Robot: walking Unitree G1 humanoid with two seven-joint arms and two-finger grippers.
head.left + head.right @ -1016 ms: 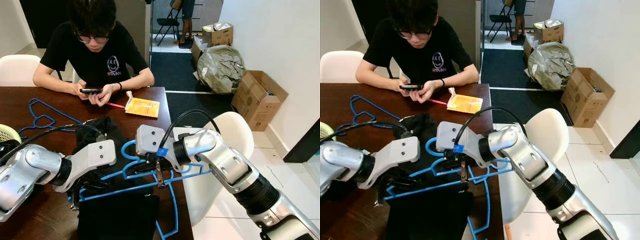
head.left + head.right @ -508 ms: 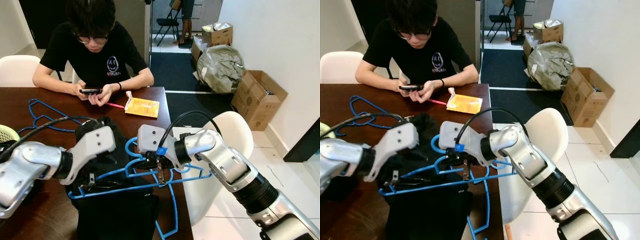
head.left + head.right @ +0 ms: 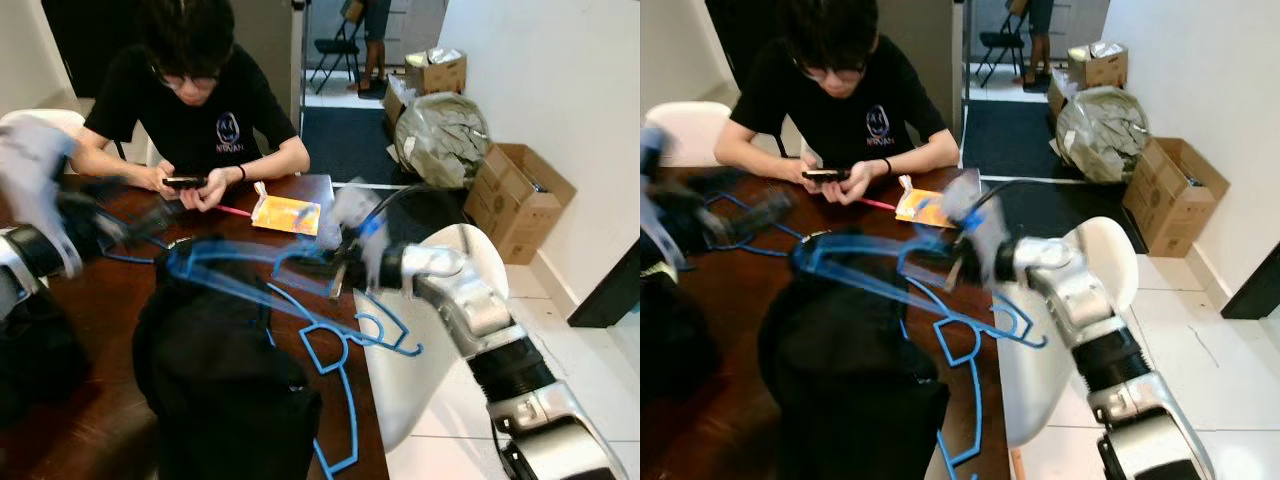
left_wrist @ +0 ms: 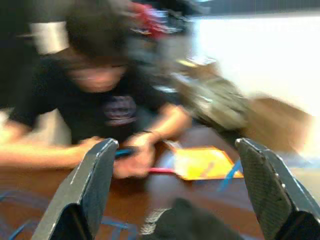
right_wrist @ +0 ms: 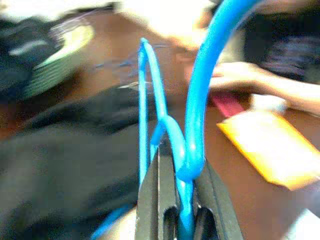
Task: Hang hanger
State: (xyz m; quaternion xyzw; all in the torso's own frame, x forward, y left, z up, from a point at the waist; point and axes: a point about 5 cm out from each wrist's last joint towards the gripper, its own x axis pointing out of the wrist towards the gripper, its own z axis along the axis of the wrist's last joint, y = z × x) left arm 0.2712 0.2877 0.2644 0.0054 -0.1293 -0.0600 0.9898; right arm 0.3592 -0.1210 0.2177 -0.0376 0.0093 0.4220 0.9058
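Blue hanger, blurred, raised above the dark wooden surface and over a heap of black cloth; held near its hook in the right claw, whose two black fingers are clenched on the blue wire, with the hook curving up past the fingertips. Stretches away from the right claw toward the left claw, across the top of the cloth. Second blue hanger just below the right claw, lying at the edge of the surface and jutting past it toward a white chair. One more blue hanger flat on the surface near the left claw, blurred.

Left claw up off the surface on the far side of the cloth from the right claw, smeared by motion in the head views; in its wrist view, fingers spread wide apart, nothing between them, black cloth low between the tips.

Beyond both claws, a person in a black T-shirt seated at the surface, both hands on a phone. Orange packet and a red pen just beyond the right claw. Past the right arm, cardboard boxes and a grey bundled bag on the floor by the white wall.
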